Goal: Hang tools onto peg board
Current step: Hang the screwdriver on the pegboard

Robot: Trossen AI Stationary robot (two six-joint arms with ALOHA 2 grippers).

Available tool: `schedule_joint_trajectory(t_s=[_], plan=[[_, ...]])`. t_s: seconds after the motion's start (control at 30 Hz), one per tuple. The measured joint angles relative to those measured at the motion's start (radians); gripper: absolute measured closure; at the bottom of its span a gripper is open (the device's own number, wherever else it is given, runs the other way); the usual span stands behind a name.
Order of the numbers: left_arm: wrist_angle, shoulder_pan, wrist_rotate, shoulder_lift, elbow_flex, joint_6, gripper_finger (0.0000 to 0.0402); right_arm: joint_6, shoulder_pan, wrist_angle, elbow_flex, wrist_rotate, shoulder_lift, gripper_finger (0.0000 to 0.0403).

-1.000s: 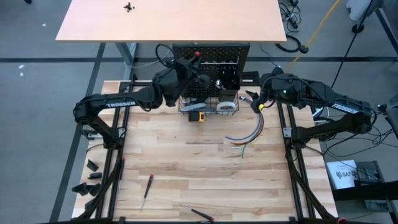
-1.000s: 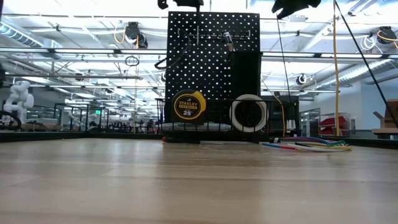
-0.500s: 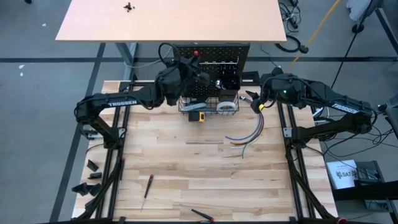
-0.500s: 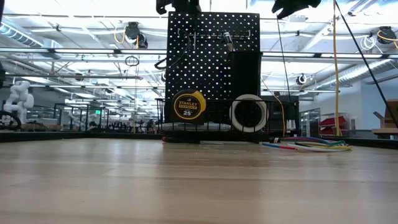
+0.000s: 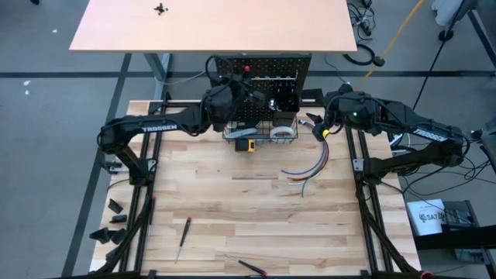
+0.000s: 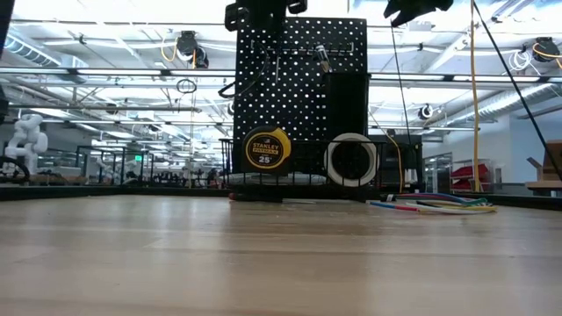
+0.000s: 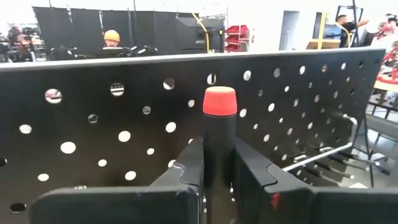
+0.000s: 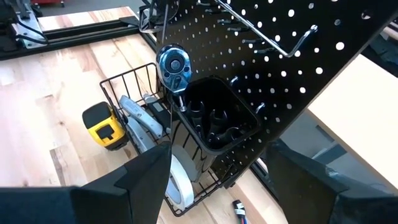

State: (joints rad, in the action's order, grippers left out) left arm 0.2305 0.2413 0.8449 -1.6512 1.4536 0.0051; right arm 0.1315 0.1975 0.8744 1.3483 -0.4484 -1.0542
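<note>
My left pincer (image 7: 217, 180) was up at the top edge of the peg board (image 5: 263, 74), which stood upright at the far edge of the bench (image 5: 232, 209). Its fingers were closed snugly on a black-handled screwdriver (image 7: 219, 134) with a red cap, the handle standing upright between them just in front of the perforated panel. My right pincer (image 8: 217, 186) waited above the far right part of the bench, beside the board, fingers spread wide and holding nothing. On the board hung a ratchet (image 8: 172, 65) over the small black bin (image 8: 217, 121). The wire basket (image 8: 134, 102) below held a yellow tape measure (image 8: 106, 127), a grey utility knife (image 8: 140, 118) and a white tape roll (image 8: 180, 180). A bundle of coloured wires (image 5: 306, 170) lay on the bench toward its right side. Two more screwdrivers (image 5: 184, 236) lay near the near edge.
</note>
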Motion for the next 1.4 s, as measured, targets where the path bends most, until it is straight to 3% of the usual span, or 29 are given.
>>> schedule_joint_trajectory(t_s=[0.3, 0.93, 1.27, 1.4], plan=[[0.008, 0.006, 0.022, -0.009, 0.000, 0.001, 0.0353, 0.013, 0.000, 0.000, 0.000, 0.000, 0.000, 0.0149], [-0.006, 0.007, 0.024, -0.004, 0.000, 0.061, 0.0244, 0.013, 0.000, 0.000, 0.000, 0.001, 0.000, 0.0149], [-0.019, -0.017, 0.024, 0.051, 0.006, 0.128, 0.0217, 0.009, 0.000, -0.001, 0.000, 0.001, 0.000, 0.0149], [-0.108, -0.050, -0.008, 0.111, 0.006, 0.054, 0.0216, 0.012, 0.000, -0.005, 0.000, 0.002, 0.000, 0.0149]])
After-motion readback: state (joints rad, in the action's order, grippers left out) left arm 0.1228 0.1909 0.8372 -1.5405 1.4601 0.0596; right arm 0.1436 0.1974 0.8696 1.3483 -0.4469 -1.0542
